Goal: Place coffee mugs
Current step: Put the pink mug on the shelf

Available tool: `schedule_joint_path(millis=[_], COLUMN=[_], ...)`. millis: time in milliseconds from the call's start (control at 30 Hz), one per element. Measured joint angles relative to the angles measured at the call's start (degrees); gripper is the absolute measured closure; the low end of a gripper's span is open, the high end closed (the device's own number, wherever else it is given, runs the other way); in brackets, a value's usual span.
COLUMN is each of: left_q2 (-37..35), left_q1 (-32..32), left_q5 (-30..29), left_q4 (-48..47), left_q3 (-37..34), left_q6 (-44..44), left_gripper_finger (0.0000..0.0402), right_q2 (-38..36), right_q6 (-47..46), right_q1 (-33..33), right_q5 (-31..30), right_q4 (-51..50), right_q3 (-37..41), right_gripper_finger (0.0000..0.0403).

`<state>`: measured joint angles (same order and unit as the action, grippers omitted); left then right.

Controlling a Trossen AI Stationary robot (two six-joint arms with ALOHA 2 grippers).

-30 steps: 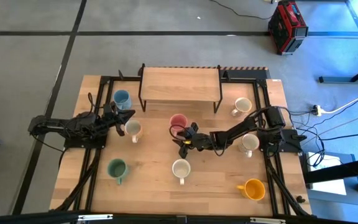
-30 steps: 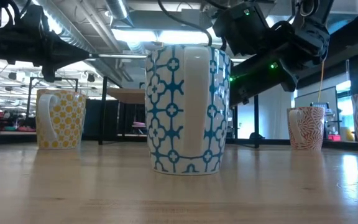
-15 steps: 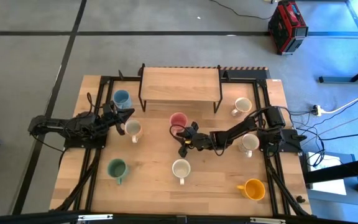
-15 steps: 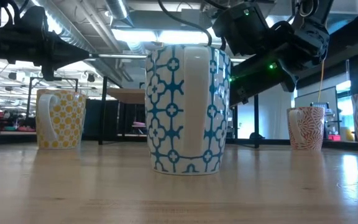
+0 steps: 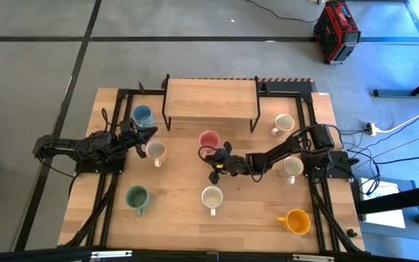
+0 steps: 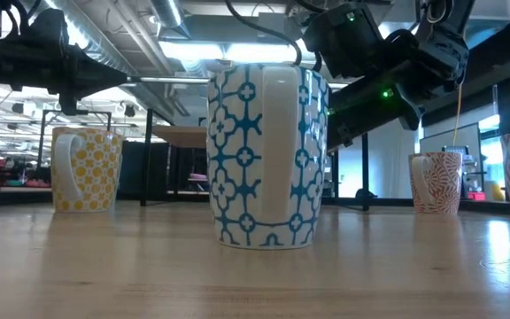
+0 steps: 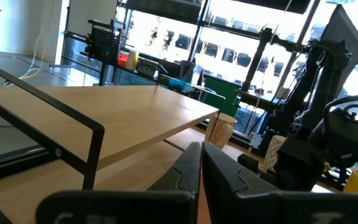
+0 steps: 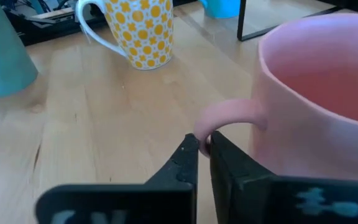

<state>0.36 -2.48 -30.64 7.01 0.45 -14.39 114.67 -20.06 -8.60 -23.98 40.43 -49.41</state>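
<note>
The pink mug (image 5: 209, 140) stands on its base at the table's middle, in front of the wooden shelf (image 5: 211, 98); its handle points to the near side. My right gripper (image 5: 211, 155) (image 8: 204, 147) reaches in from the table's right and is shut beside that handle. My left gripper (image 5: 142, 138) (image 7: 201, 165) waits shut at the left and holds nothing; it is between the blue mug (image 5: 142, 115) and the yellow-dotted cream mug (image 5: 156, 151) (image 8: 138, 31). My right gripper is shut beside the outer bend of the pink mug's handle (image 8: 211, 122), with nothing between its two fingertips (image 8: 187, 153). The fingers come slanting down from the table's right. The mug stands upright on the table.
Also on the table are a green mug (image 5: 136, 196), a blue-patterned white mug (image 5: 212, 196) (image 6: 268, 159), an orange mug (image 5: 295, 220), and two cream mugs (image 5: 284, 124) (image 5: 292, 169) at the right. The shelf has black metal legs. Bare wood lies at the near left.
My right gripper has shut beside the pink mug's handle without shifting its place. The mug has stayed where it stood.
</note>
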Motion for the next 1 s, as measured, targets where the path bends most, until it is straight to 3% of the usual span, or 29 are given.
schedule_joint_path(millis=[267, 633, 733, 833, 1000], left_q2=[0.0, 0.0, 0.0, 0.2, 1.4], left_q1=[0.0, 0.0, 0.0, 0.0, 0.0], left_q5=[0.0, 0.1, 3.3, 6.3, 6.3], left_q4=[0.0, 0.0, 0.0, -0.1, -0.1], left_q3=[0.0, 0.0, 0.0, 0.0, 0.0], left_q6=[0.0, -0.2, -0.5, -0.5, -0.5], left_gripper_finger=[0.0392, 0.0392, 0.0392, 0.0392, 0.0392], right_q2=[0.0, 0.1, 1.8, 3.6, 4.9], right_q6=[1.0, -3.0, -2.8, -2.1, -0.3], right_q1=[0.0, -0.1, -0.1, 0.0, -0.1], right_q5=[0.2, -0.1, -0.5, -0.5, -4.8], right_q4=[0.0, -0.4, 1.1, 4.8, 7.7], right_q3=[0.0, 0.1, 0.0, 0.0, -0.8], right_gripper_finger=[0.0394, 0.028, 0.025, 0.0234, 0.0229])
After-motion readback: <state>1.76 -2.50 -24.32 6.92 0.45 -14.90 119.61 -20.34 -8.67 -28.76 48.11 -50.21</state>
